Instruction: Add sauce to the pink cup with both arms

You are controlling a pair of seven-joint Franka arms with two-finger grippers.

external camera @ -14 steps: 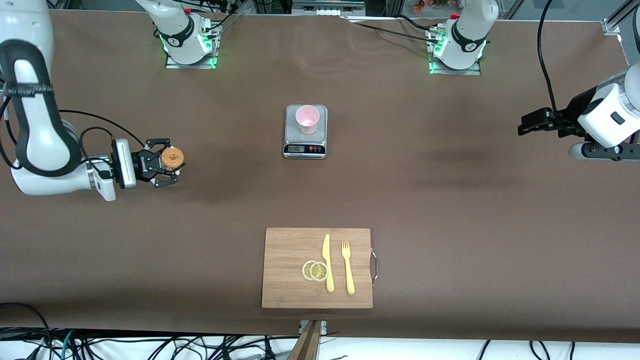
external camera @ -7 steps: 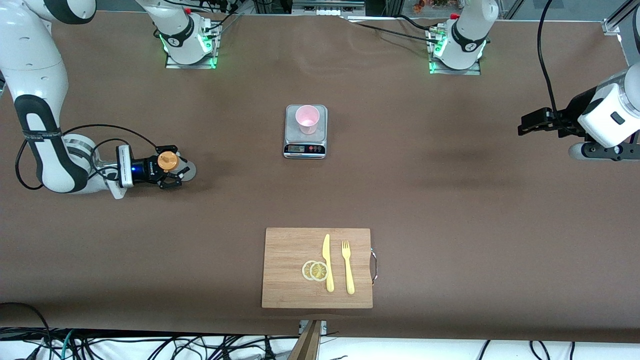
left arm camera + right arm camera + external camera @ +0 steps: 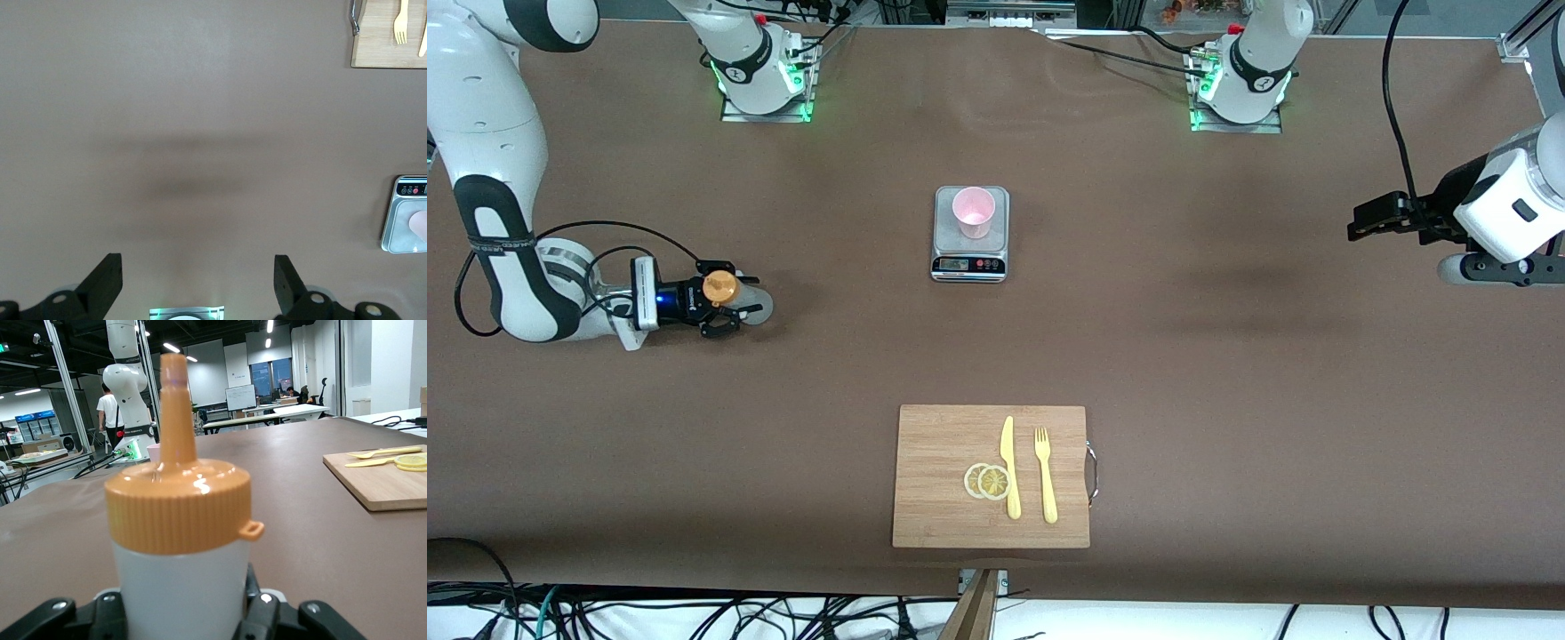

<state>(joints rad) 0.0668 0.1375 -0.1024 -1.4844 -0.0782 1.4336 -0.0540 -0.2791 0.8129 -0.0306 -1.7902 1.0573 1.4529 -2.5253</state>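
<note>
Fingers of my right gripper flank the sauce well in from the table's edge, grip uncertain; left gripper waits open.

sauce: upright, orange cap, toward right arm's end | pink cup: upright on scale

I am counting one sauce bottle, one pink cup, one scale, one cutting board — bearing two lemon slices, one knife, one fork.
</note>
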